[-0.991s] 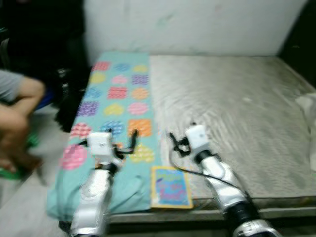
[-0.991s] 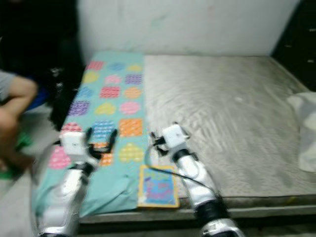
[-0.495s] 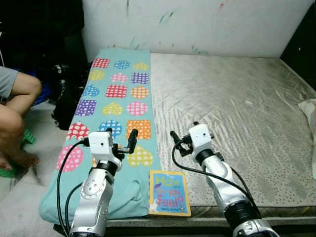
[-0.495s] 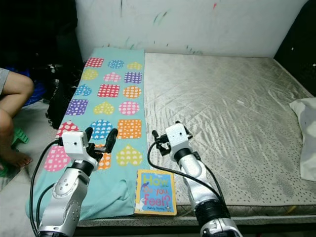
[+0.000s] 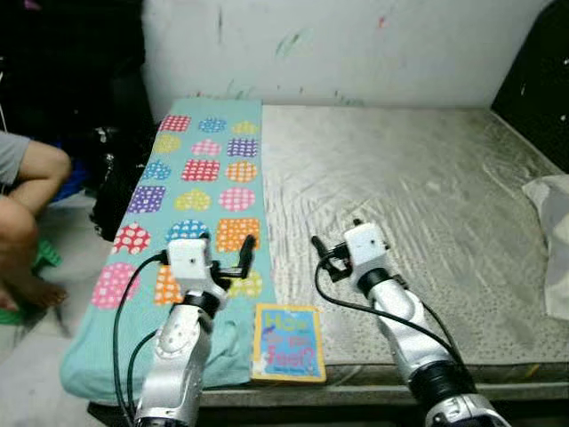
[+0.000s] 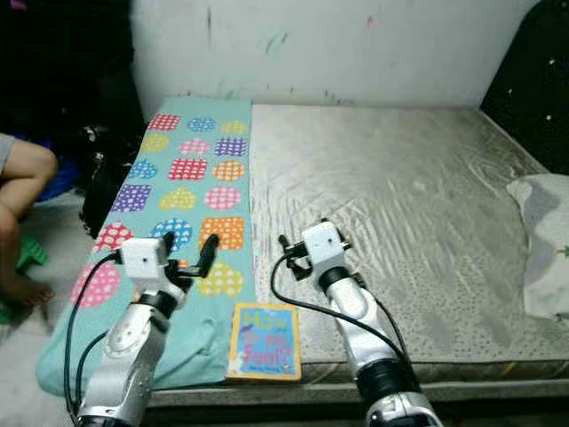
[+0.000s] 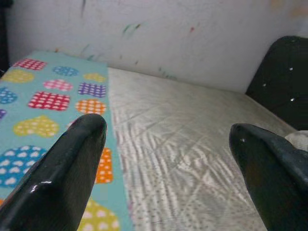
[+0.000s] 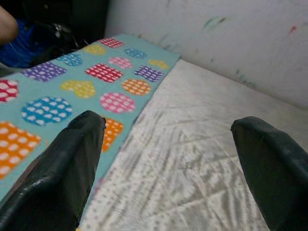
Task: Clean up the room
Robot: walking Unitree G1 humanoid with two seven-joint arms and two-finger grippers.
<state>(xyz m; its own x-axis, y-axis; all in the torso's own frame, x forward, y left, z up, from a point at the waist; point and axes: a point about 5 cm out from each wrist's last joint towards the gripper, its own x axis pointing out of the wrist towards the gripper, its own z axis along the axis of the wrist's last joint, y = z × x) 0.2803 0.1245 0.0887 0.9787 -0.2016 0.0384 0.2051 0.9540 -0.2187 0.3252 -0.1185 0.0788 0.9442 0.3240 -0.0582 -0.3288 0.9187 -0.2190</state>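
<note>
A children's book (image 5: 287, 342) with a yellow border and blue cover lies flat at the mattress's near edge, partly on the teal blanket (image 5: 200, 169) printed with dotted hearts, squares and circles. My left gripper (image 5: 224, 253) hovers open over the blanket's near end, just left of and beyond the book. Above the grey mattress (image 5: 418, 178), a little right of and beyond the book, my right gripper (image 5: 336, 238) is open too. Both wrist views look along spread black fingers (image 7: 62, 178) (image 8: 62, 168) with nothing between them.
A person's bent leg (image 5: 22, 205) is at the far left on the floor, with a black bag (image 5: 111, 178) beside the bed. A white pillow (image 5: 551, 222) lies at the mattress's right edge. A white wall (image 5: 356, 40) backs the bed.
The head camera has steadied from blur and shifted a little, so the whole scene slid. Both arms hold about the same pose, fingers still spread; the book has not moved.
</note>
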